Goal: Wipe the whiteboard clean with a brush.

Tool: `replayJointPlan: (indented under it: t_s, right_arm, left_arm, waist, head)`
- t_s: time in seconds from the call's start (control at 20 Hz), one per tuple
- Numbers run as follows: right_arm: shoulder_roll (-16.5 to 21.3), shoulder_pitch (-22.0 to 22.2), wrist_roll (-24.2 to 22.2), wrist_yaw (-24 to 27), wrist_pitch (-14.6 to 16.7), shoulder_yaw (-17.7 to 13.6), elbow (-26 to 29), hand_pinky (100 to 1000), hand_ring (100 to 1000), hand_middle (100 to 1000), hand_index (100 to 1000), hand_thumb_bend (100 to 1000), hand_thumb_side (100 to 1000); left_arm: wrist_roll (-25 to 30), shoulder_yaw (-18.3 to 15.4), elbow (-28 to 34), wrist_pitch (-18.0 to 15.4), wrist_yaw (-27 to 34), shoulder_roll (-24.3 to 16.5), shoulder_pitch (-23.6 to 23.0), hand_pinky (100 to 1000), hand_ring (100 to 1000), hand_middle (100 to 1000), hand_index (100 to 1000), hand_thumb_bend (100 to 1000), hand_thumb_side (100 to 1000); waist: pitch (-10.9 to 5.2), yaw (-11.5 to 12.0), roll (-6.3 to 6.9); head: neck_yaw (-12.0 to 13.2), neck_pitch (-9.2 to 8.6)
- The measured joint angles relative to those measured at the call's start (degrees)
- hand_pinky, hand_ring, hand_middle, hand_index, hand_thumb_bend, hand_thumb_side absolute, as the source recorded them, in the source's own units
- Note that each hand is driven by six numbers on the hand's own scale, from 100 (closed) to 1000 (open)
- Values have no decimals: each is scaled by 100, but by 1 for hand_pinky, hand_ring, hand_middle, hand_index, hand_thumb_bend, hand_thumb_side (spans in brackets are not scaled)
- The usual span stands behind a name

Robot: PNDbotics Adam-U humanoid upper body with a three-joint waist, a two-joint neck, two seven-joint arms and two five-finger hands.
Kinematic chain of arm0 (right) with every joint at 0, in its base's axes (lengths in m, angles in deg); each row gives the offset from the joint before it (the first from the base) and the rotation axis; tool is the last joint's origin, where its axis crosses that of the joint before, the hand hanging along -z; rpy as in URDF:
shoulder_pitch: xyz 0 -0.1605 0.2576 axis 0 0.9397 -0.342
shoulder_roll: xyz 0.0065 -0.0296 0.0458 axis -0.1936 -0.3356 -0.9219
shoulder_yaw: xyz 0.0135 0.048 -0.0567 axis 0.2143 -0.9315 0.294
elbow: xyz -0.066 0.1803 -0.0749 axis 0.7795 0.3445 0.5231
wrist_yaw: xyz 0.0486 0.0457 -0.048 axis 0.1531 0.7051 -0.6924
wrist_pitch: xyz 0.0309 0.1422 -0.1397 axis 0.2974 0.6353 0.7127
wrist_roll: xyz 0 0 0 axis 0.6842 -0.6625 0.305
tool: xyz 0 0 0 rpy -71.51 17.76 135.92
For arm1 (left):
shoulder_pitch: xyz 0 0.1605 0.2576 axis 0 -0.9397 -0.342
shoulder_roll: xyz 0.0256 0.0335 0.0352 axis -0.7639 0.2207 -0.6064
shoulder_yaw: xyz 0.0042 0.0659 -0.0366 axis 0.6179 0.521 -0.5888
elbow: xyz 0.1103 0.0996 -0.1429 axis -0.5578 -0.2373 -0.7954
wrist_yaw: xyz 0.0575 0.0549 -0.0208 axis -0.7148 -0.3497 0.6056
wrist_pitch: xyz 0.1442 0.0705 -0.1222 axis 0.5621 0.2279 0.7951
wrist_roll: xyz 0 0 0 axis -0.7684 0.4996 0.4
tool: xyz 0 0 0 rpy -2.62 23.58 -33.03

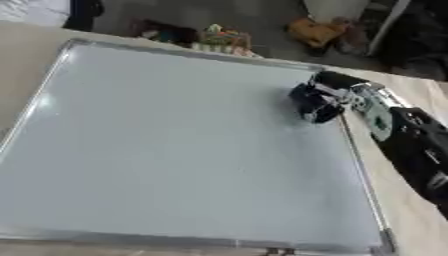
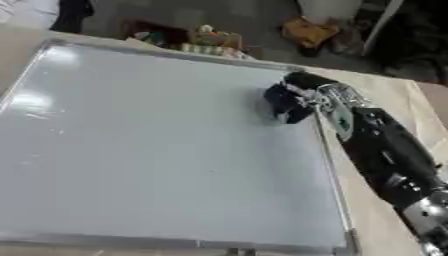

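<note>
One hand (image 1: 325,97) — right — curled round dark brush (image 1: 311,106), touching whiteboard (image 1: 175,150) near right edge.

Soft, blurry pics w/ glare on whiteboard (image 2: 35,102) left edge.

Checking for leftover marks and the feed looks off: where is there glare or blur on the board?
Left eye view: soft all over, pale glare on the whiteboard near its left edge. Right eye view: brighter glare patch at the board's upper left; the right hand and whatever it holds blur into one dark shape. No marks can be made out.
</note>
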Motion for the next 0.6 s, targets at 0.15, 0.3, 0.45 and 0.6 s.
replayJointPlan:
  t_s: [0.15,0.3,0.45,0.6]
  right_arm:
    - [4,1,-112,67,41,0,7,683,562,224,385,100,195]
    - [7,7,-233,151,73,41,45,684,560,222,384,100,187]
    - [8,30,-359,272,104,113,141,684,559,221,383,100,181]
    - [16,83,-445,399,111,192,273,685,556,218,382,100,176]
  left_arm:
    - [-1,0,0,1,0,0,0,426,475,419,619,100,955]
    - [-2,0,0,4,0,0,0,427,475,419,619,100,955]
    - [-7,0,-1,17,0,0,0,428,476,420,619,100,954]
    - [-14,0,-1,29,0,0,0,428,476,420,619,100,955]
  waist:
    - [-1,-3,-1]
    - [-15,-8,-3]
    - [-22,-23,-4]
    - [-34,-39,-9]
  head:
    - [0,1]
    - [0,1]
    - [1,2]
    - [4,2]
